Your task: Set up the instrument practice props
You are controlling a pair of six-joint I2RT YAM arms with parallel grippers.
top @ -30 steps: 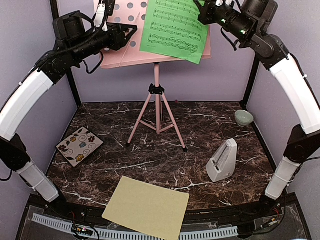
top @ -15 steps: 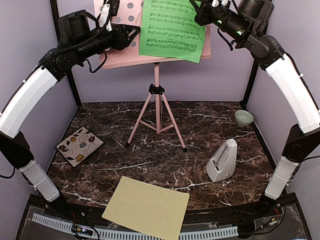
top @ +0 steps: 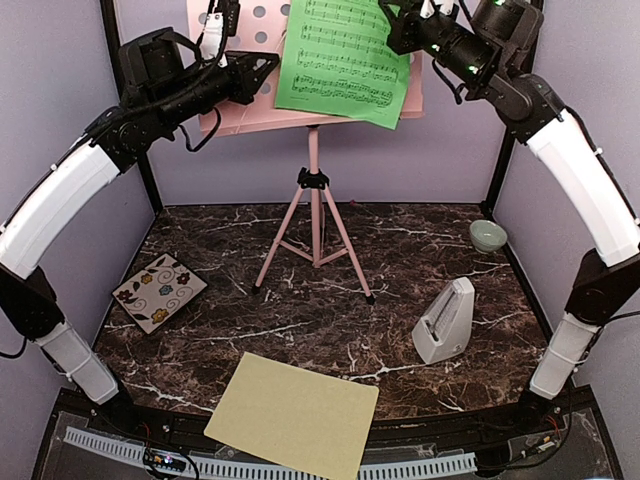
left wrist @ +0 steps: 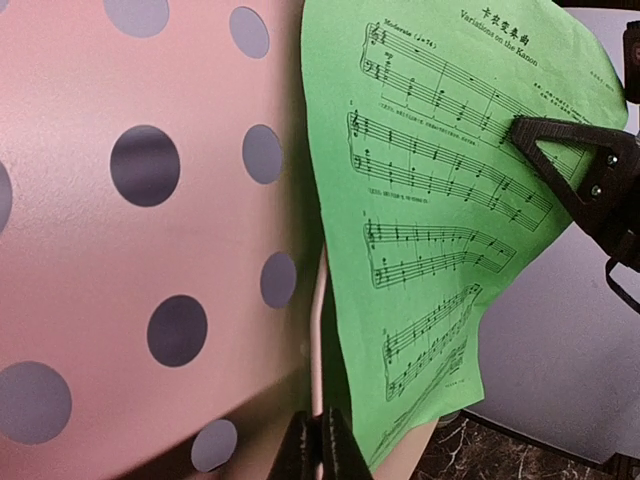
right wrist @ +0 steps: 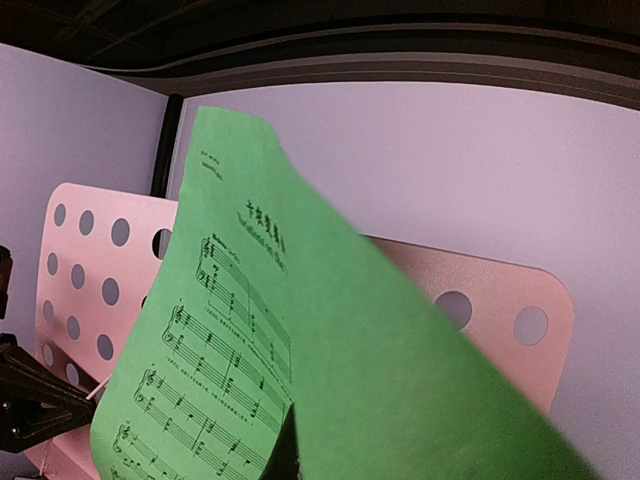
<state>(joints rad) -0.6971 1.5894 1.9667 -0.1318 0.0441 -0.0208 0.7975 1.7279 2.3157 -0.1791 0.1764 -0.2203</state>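
**A:** How many props, counted?

**B:** 4. There is 1 pink music stand (top: 314,215), 2 sheets and 1 grey metronome (top: 445,322). Also on the marble table (top: 250,335) are 1 floral tile (top: 158,292) and 1 pale green bowl (top: 487,235).

**A:** Where are the 2 sheets?

**B:** The green music sheet (top: 345,55) is up on the stand's desk, and the right gripper (top: 390,22) is clenched on its upper right edge. From that pinch the page hangs down and to the gripper's left, bowing off the pink plate. The pale yellow music sheet (top: 295,412) lies flat on the table far beneath both grippers, near the arm bases.

**A:** And the left gripper (left wrist: 318,448)?

**B:** Its 2 fingers are pressed together, right in front of the perforated desk. The green page's left edge is just to its right. Its wrist view shows the fingertips at the frame's bottom, closed on the stand's thin pink rod.

**A:** The metronome?

**B:** It stands upright on the table, well below the right gripper. The bowl sits behind it, apart from it. The tile lies well below the left gripper.

**A:** The stand itself?

**B:** Its 3 legs are splayed on the marble, below and between the 2 grippers.
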